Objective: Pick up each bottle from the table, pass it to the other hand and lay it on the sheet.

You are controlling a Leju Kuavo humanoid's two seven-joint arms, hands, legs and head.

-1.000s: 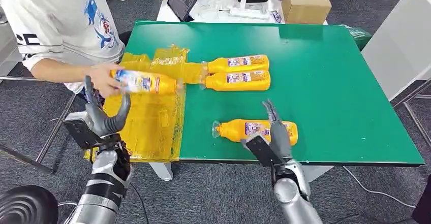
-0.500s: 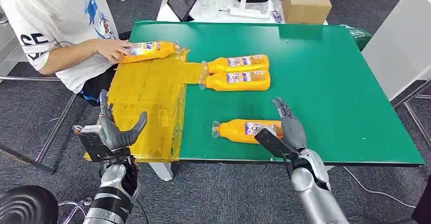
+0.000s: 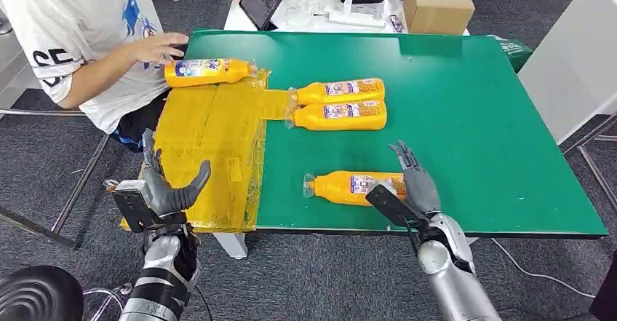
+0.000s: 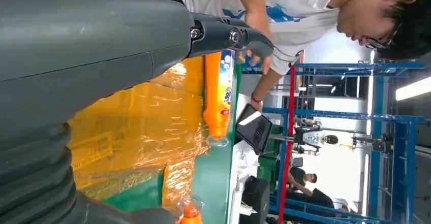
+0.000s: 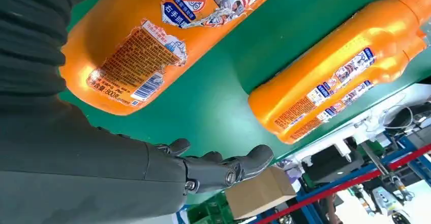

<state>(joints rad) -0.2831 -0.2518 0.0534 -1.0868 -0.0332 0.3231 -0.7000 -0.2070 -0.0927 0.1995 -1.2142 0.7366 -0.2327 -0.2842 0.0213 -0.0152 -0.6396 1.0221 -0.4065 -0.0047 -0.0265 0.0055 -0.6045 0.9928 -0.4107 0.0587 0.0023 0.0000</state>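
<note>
Here the right hand hovers with fingers spread and empty at the base of the nearest orange plastic bottle, lying close to the green desk's near edge. A clumsy closing could push it off. The left hand, open and empty, waits above the crinkled yellow sheet, with open room between.

Bare green table right of the bottles; person's hand crowds the sheet
</note>
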